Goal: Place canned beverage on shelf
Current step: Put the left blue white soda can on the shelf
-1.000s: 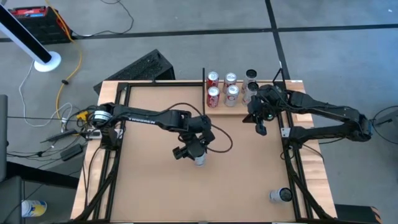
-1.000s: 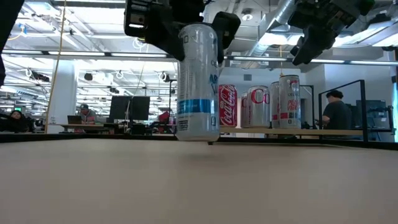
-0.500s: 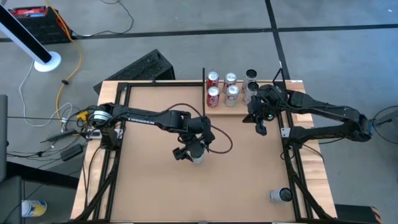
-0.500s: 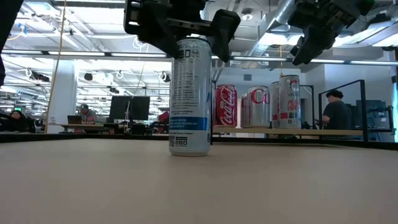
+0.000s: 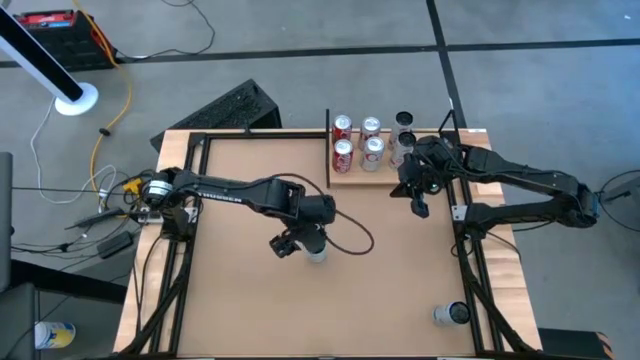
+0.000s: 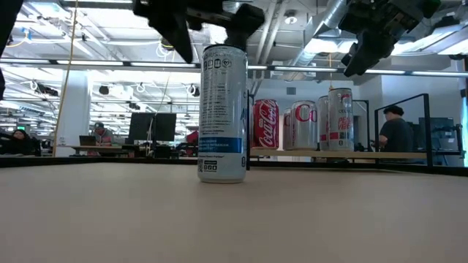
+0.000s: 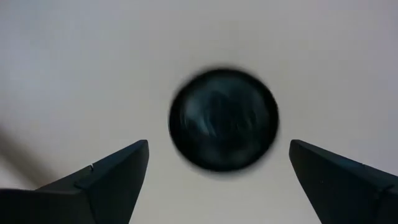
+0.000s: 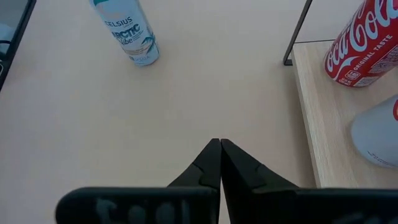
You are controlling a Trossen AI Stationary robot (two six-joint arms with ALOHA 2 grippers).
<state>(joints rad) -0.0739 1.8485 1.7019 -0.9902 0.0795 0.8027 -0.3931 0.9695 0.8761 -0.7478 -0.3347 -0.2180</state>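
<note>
A tall white Celsius can point(image 6: 222, 113) stands upright on the brown table point(image 5: 240, 300), near its middle and well apart from the shelf point(image 5: 352, 179), touching nothing around it. The left gripper point(image 5: 297, 240) hangs directly above this can with its fingers point(image 7: 102, 183) spread wide on either side of the can's dark top, which shows as a round disc between them in the left wrist view; the fingers grip nothing. The pale wooden shelf lies against the table's far edge, right of centre, with a thin black upright bar point(image 5: 328, 148) at its left end. On it stand two red Coca-Cola cans, two silver cans and two taller pale cans with dark tops, set close together in two rows, and in the low view these line up behind the white can. The right gripper point(image 5: 417, 203) hovers just beside the shelf's right end, above the table, its fingers point(image 8: 208, 165) pressed together with no gap and nothing between them. Another can point(image 5: 450, 314) stands near the table's near right corner.
</note>
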